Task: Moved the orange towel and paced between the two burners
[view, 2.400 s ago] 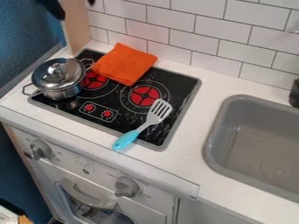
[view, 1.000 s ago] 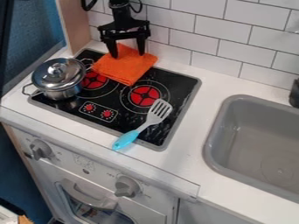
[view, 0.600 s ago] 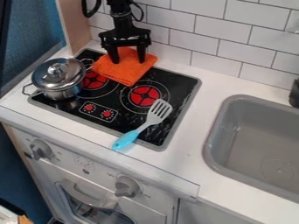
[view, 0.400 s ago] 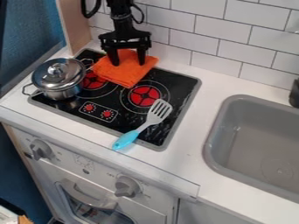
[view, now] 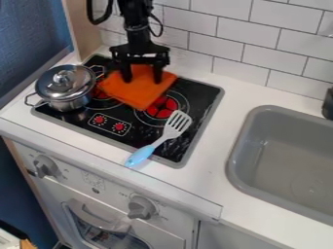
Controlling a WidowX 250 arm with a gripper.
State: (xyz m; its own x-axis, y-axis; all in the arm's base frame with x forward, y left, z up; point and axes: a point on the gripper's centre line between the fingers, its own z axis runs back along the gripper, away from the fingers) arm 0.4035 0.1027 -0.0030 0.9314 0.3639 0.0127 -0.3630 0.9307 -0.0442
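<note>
One spatula lies nearest, just where it was, its blade beside the right burner. Beyond it, the orange towel has slid toward the front of the stove and now overlaps the edges of both that burner and the left one. Farther back, the claw has come forward with it, fingers apart, tips against the cloth, apparently dragging rather than pinching. The towel looks nearly placed; a slight further pull might centre it.
</note>
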